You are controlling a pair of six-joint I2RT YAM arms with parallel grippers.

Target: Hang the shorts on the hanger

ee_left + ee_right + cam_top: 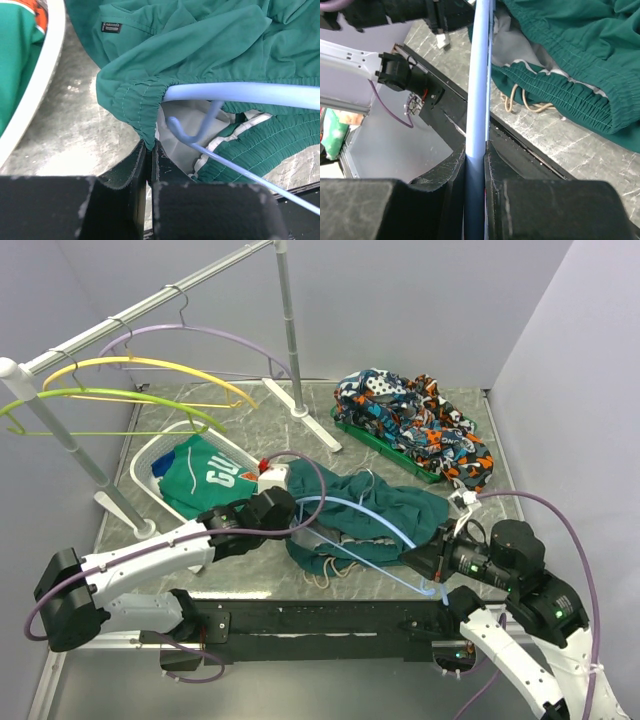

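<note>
Roughly halfway seems a fair judgement of the job. The shorts [375,510] lie crumpled on the table [250,575] just beside the white basket [140,475], on the side toward the right arm. The hanger [240,92] is held up over them rather than hanging from anything.

In the left wrist view one blue arm of the hanger disappears under a fold of the elastic waistband [135,97], so that end appears to be tucked inside the waist opening. The rest of that arm and the thin lower bar run out bare across the fabric.

The left gripper [150,155] sits between the basket and the shorts. Its jaws are pinched together on the hem of the waistband, right where the hanger goes in.

The right gripper [476,155] is on the far side of the shorts from the basket, at the table's near edge. It is clamped on the exposed blue bar of the hanger, and the pale drawstring [520,102] trails on the table nearby.

What looks left to do:
- Draw the waistband along and over the other arm, so the shorts sit on both shoulders of the hanger.
- Raise the hanger higher with the shorts hanging from it.

How far the tucked end reaches inside cannot be told, because cloth covers it.
</note>
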